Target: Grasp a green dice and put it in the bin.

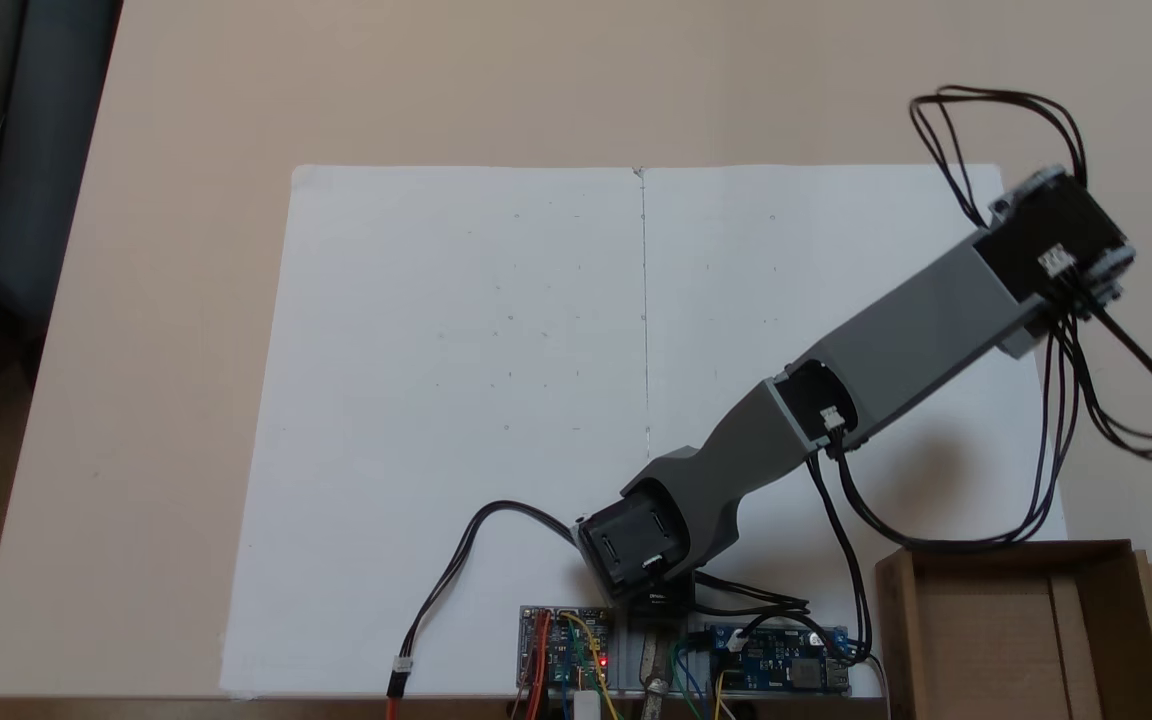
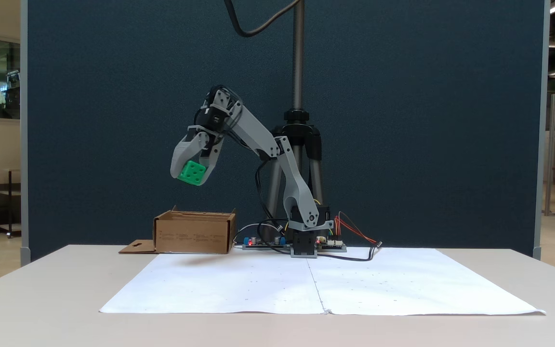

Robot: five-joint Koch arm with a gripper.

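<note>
Two grey fingers [image 2: 181,161] pinch the green dice [image 2: 192,172] in the air short of the bin [image 2: 193,233].

Dice [image 2: 192,173] held short of bin [image 2: 194,233].

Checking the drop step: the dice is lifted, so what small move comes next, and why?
Probably swing over the bin before opening. In a fixed view the gripper holds the green dice in the air short of the box's open top, so releasing from there might make it land outside.
</note>
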